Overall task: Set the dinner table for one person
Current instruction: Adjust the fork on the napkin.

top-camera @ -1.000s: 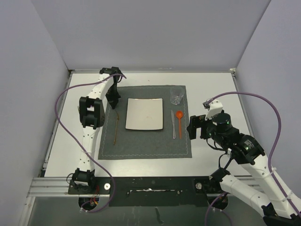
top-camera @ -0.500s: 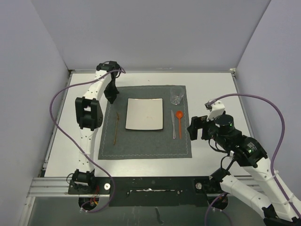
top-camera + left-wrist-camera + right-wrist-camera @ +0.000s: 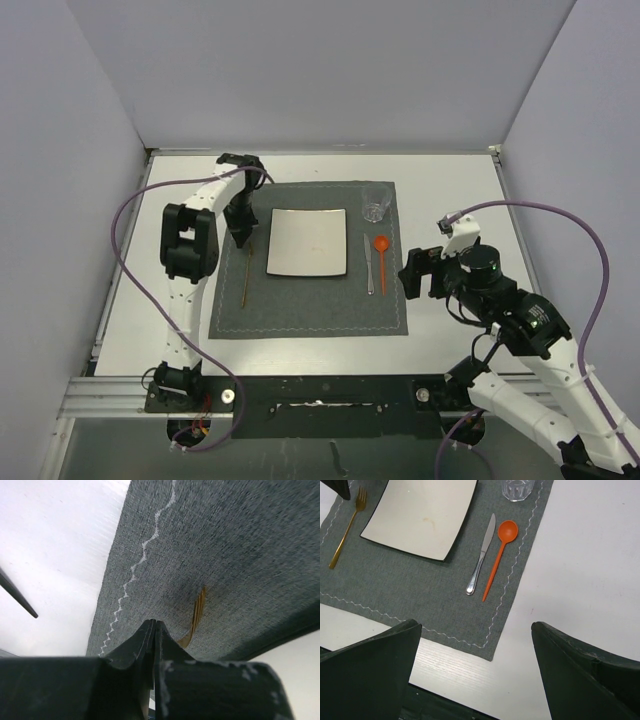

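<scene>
White dinner table [image 3: 455, 190] laid with one place, an arm at each side of the setting
The table is a broad, flat white rectangle with a black metal rail along its near edge, filling the space between the grey walls. At its middle lies a dark grey placemat [image 3: 310, 300] with pale zigzag stitching. On the mat, a square white plate [image 3: 307, 243] sits at the centre, a gold fork [image 3: 246, 272] towards the left edge, a knife [image 3: 368, 265] and orange spoon [image 3: 382, 258] towards the right edge, and a glass [image 3: 376, 204] at the far right corner. The left gripper [image 3: 241, 235] has its jaws pressed together just beside the fork's tines; the right gripper [image 3: 412, 272] hangs past the mat's right edge, jaws wide apart and holding nothing
</scene>
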`<state>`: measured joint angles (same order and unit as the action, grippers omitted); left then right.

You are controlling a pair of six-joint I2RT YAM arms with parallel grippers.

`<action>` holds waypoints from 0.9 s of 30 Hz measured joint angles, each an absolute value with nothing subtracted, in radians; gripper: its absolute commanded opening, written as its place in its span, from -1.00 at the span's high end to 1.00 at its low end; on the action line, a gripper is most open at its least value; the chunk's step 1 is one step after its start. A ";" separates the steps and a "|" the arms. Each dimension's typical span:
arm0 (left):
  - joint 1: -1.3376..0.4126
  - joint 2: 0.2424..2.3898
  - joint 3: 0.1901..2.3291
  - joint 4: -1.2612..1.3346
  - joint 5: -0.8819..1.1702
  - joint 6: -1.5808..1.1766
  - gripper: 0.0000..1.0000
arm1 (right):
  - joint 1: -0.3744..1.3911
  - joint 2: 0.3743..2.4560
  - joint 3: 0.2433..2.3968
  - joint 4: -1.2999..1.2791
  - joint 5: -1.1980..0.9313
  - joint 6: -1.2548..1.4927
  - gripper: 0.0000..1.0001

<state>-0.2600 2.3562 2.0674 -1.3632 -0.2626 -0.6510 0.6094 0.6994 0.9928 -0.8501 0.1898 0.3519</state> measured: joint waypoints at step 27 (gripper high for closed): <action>-0.323 2.356 2.011 -1.319 -0.239 -0.695 1.00 | 0.609 0.680 0.993 -0.850 0.186 0.353 -0.96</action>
<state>-0.3225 2.3562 2.0106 -1.3190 -0.2390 -0.6952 0.6094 0.6800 0.9928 -0.8505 0.1864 0.3527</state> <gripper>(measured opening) 0.007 0.977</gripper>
